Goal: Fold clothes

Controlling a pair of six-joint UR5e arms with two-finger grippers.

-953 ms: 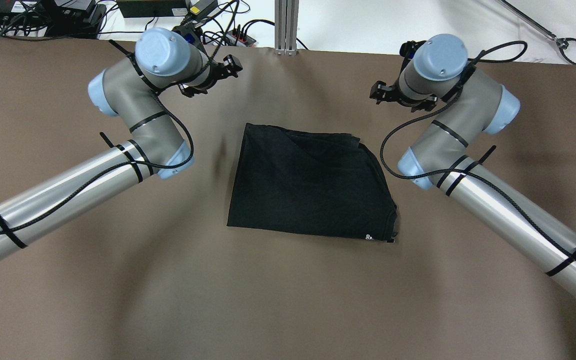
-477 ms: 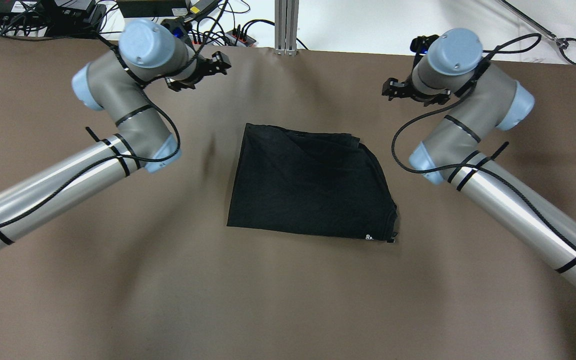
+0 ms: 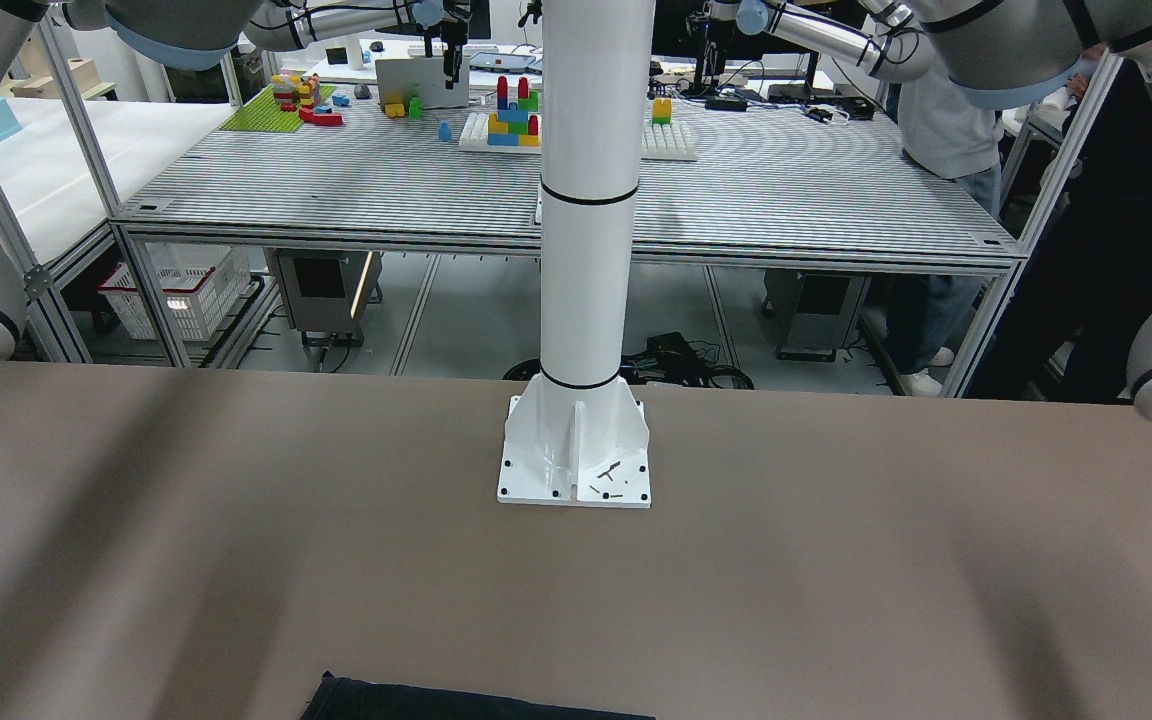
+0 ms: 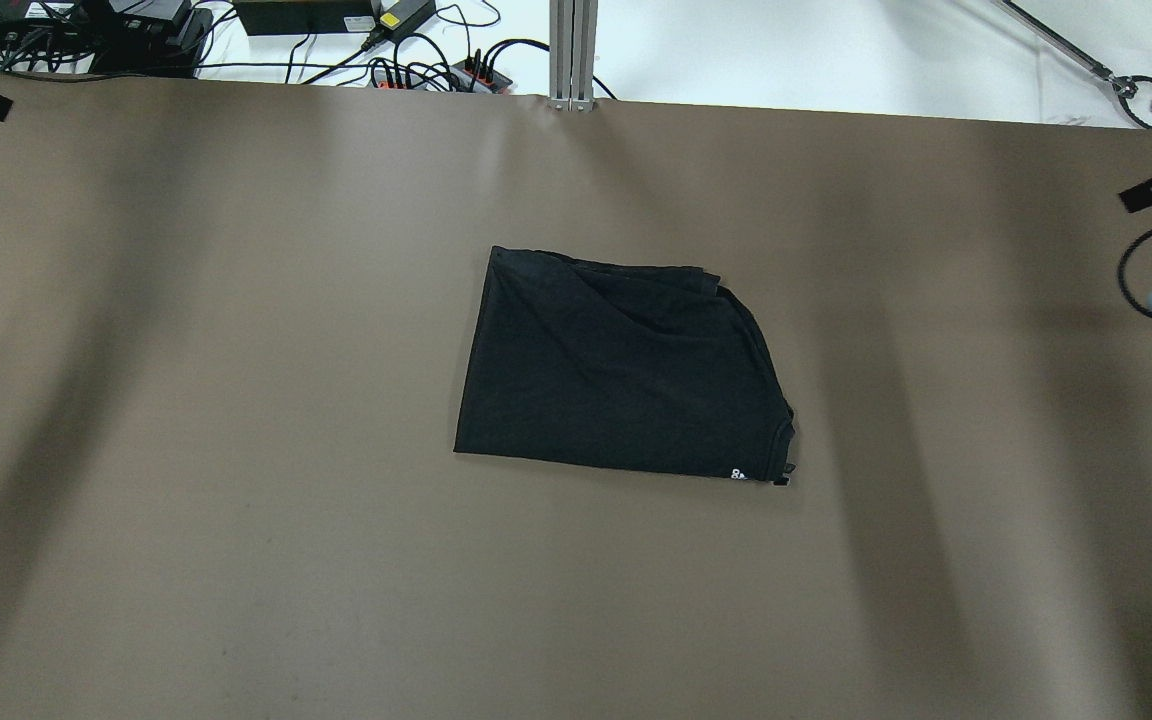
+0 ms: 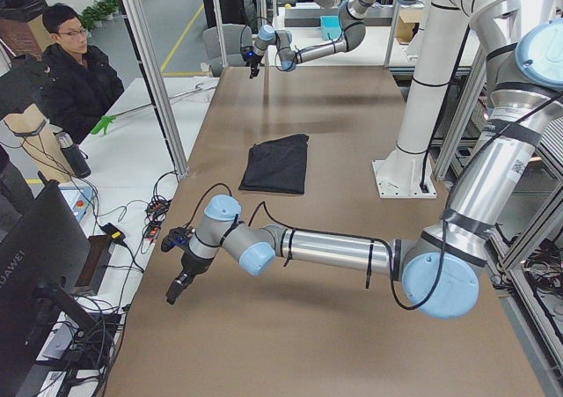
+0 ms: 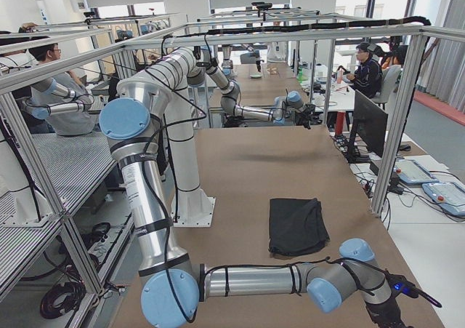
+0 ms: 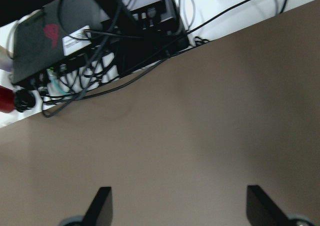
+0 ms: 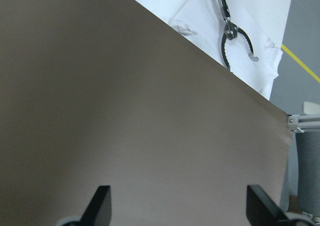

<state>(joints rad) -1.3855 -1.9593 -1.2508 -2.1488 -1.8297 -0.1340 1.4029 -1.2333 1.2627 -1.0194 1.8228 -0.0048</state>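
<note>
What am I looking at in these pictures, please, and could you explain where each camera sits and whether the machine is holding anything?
This is a robot with two arms on a white column, standing at a brown table. One picture looks down from above the table. One faces it from across the table. Two look along the table from either end, and the last two come from small cameras on the wrists. A folded black garment lies flat in the middle of the table, and nothing touches it. Each arm reaches out toward its own end of the table. The wrist pictures show the left arm's fingers and the right arm's fingers spread wide over bare tabletop, so nothing is held. The person beside the table is an operator, not part of the robot.
</note>
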